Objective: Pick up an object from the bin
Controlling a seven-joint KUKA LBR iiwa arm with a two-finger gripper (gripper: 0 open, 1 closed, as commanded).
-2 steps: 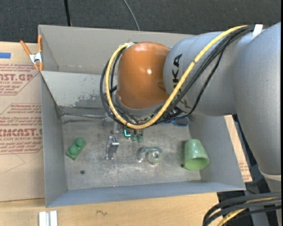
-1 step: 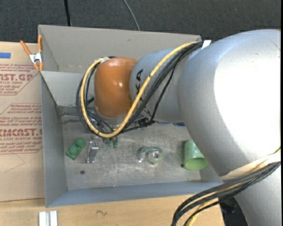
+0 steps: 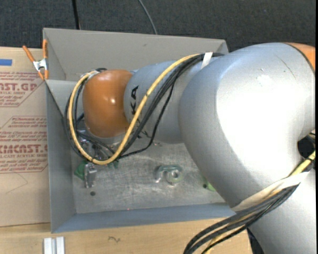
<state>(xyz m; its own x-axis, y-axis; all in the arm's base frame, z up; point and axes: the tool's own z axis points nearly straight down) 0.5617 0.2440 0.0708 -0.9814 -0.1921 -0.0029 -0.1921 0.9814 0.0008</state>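
Gripper low at lower left of frame, small green plastic-looking piece just beside it on grey metal bin floor; can't tell how open it is or if it holds anything. Piece prob. light, stiff, slippery: grip across its narrow middle

We see a thick arm of smooth, rounded silver-grey shells across the right of the frame. At centre left its wrist wears a glossy, dome-shaped orange cover. Yellow and black cables run along the link and loop round the dome. Black lettering marks the link.
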